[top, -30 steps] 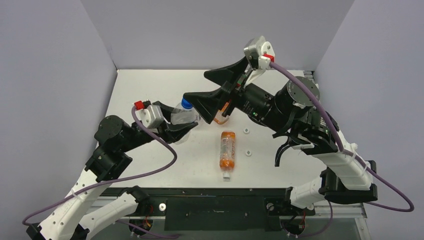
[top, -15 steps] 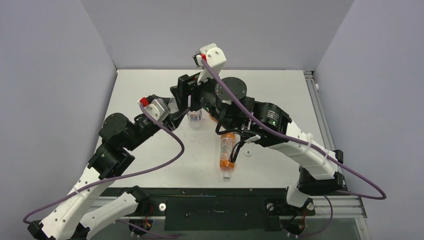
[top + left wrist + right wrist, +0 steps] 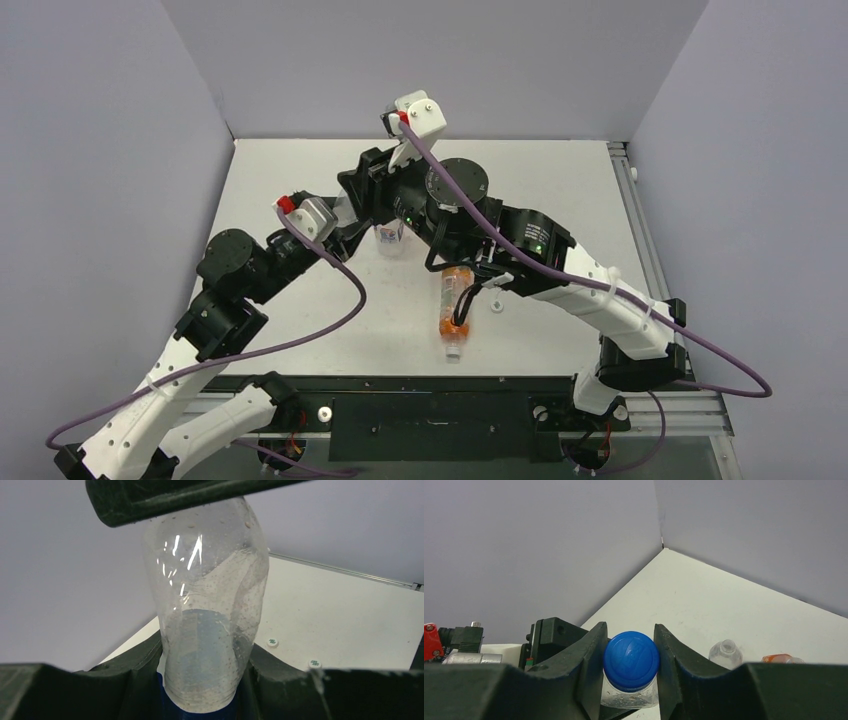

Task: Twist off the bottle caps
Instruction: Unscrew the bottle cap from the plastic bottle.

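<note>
Pale grey walls (image 3: 430,60) enclose a matte white counter (image 3: 560,190). Near its middle, a clear bottle (image 3: 207,620) of thin, glossy plastic (speckled with droplets inside) stands roughly upright, its body clamped in the left pincer (image 3: 205,672). The right pincer (image 3: 630,647) grips the round blue cap (image 3: 631,660) from the side, one black finger pressed to each side. A slim orange bottle (image 3: 456,280) lies flat nearby. Two small white caps (image 3: 272,641) with green marks rest on the counter beyond.
</note>
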Robot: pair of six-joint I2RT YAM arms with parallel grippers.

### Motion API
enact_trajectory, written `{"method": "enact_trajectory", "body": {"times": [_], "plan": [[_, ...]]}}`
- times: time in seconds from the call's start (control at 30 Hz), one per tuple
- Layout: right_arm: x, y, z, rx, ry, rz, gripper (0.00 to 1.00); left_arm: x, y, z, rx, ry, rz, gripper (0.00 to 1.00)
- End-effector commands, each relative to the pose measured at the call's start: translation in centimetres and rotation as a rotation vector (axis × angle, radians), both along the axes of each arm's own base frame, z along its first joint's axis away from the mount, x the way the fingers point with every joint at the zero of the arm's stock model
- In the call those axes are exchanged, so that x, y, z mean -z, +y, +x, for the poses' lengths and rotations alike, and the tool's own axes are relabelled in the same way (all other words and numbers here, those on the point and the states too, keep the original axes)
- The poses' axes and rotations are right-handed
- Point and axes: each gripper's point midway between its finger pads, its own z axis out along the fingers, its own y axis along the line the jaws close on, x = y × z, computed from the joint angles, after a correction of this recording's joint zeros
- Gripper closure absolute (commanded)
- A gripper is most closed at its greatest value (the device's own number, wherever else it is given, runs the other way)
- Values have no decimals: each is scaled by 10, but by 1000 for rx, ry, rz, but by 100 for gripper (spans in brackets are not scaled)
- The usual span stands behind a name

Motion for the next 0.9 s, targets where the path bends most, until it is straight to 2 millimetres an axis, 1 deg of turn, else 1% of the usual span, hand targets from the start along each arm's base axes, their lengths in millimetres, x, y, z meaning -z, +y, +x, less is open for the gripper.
{"method": "enact_trajectory", "body": {"times": [0.0,0.03,0.07,0.1,0.13,0.17,0.2,0.23,0.27,0.3,0.33,0.37,0.4,0.43,0.5,0.53,0.6,0.63,0.67,0.7,0.73,0.77,0.8,0.87], "plan": [[-48,-16,-19,-138,-86,112,95,-11,-6,-16,79,-5,-48,100],[-49,-14,-21,-177,-102,117,98,-12,-9,-20,106,15,-71,100],[-65,-21,-28,-246,-144,153,100,-15,-13,-32,166,26,-99,100],[-62,-23,-24,-272,-155,147,100,-17,-16,-38,202,33,-112,100],[-79,-27,-46,-402,-205,190,100,-22,-21,-56,292,40,-135,100],[-74,-28,-45,-438,-211,189,100,-25,-23,-65,336,48,-149,100],[-89,-35,-68,-552,-266,229,100,-30,-27,-84,434,65,-166,100],[-83,-34,-80,-642,-283,217,100,-31,-30,-93,483,76,-169,100],[-93,-42,-91,-683,-324,243,100,-33,-33,-108,568,104,-170,100],[-86,-41,-105,-771,-335,231,100,-34,-34,-116,610,128,-171,100],[-89,-46,-115,-822,-357,244,100,-35,-36,-128,675,147,-162,100],[-87,-49,-131,-917,-363,241,100,-34,-37,-131,698,162,-159,100],[-88,-50,-138,-959,-370,247,100,-35,-37,-137,730,180,-157,100],[-84,-51,-149,-1033,-373,237,100,-35,-38,-138,741,188,-156,100],[-80,-53,-159,-1109,-360,231,100,-36,-39,-142,767,195,-147,100],[-77,-53,-159,-1115,-353,224,100,-37,-39,-143,770,194,-147,100],[-70,-52,-152,-1083,-335,195,99,-36,-40,-142,774,194,-142,100],[-71,-51,-140,-1011,-343,186,83,-35,-41,-140,765,195,-143,100],[-65,-51,-131,-963,-314,162,71,-34,-41,-137,756,183,-139,100],[-63,-51,-108,-822,-291,146,39,-33,-41,-134,739,180,-141,100],[-63,-53,-96,-743,-279,141,30,-32,-42,-130,723,165,-136,100],[-60,-59,-75,-606,-254,127,23,-30,-42,-124,689,163,-141,100],[-63,-64,-61,-503,-241,129,22,-30,-42,-119,666,144,-136,100],[-62,-71,-51,-384,-218,129,21,-27,-41,-104,590,115,-132,100]]}}
